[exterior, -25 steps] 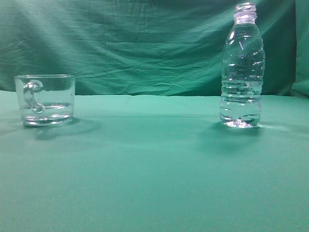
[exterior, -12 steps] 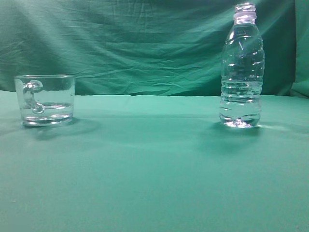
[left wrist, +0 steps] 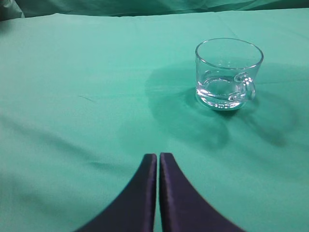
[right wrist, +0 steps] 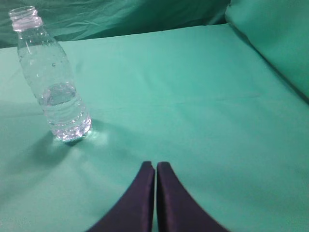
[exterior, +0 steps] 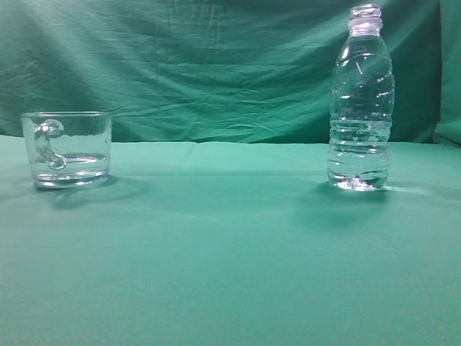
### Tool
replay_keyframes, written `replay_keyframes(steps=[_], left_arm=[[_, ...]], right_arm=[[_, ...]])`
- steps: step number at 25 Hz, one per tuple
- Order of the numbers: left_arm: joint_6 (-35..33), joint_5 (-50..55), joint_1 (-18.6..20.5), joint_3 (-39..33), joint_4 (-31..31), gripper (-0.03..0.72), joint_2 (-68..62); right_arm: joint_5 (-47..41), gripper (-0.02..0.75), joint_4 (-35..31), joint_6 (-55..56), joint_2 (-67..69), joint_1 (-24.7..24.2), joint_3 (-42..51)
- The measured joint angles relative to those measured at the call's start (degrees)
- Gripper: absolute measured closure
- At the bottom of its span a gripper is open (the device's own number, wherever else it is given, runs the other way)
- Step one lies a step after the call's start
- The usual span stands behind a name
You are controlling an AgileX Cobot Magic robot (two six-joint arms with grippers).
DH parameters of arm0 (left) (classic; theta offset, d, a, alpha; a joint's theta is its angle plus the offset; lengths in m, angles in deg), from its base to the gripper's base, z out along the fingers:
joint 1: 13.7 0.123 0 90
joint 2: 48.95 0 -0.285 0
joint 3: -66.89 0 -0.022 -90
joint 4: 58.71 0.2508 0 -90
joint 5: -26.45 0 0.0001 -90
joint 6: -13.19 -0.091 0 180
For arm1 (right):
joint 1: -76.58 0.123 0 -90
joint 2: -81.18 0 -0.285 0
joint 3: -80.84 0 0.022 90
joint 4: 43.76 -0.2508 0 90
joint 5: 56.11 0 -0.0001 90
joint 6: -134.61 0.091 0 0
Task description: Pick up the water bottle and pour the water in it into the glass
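Both pincers are pressed together and hold nothing, each hanging low over the green cloth [exterior: 230, 245]. Starting on the left, the left gripper [left wrist: 158, 157] shows its two dark fingers [left wrist: 145, 188] meeting with only a hairline seam between them; ahead of it and off to its right, well apart, stands the glass [left wrist: 228, 73], upright on the cloth, its curved handle turned to the right in the wrist view. From the side, the glass [exterior: 67, 148] has a shallow layer of clear liquid in its bottom. Moving across to the right, the right gripper [right wrist: 155, 165] is closed the same way, and the water bottle [right wrist: 51, 77] stands upright ahead of it and well to its left, clear of the fingers, uncapped with its threaded neck bare. The water [exterior: 359, 155] fills the ribbed lower part of the bottle, up to a surface line a little below mid-height. Neither bottle nor glass carries a label, brand or any writing I can read. A wrinkled green backdrop [exterior: 216, 65] hangs behind everything.
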Motion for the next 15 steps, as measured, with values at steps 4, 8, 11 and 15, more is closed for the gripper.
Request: replay_keyframes(steps=[4,8,11,15], left_arm=[[0.00,0.00,0.00,0.00,0.00,0.688,0.00],[0.00,0.00,0.00,0.00,0.00,0.688,0.00],[0.00,0.00,0.00,0.00,0.00,0.688,0.00],[0.00,0.00,0.00,0.00,0.00,0.688,0.00]], right_arm=[[-0.73,0.738,-0.10,-0.33,0.00,0.00,0.00],[-0.84,0.738,-0.10,-0.35,0.00,0.00,0.00],[-0.97,0.738,-0.10,-0.35,0.00,0.00,0.00],[-0.97,0.738,-0.10,-0.35,0.00,0.00,0.00]])
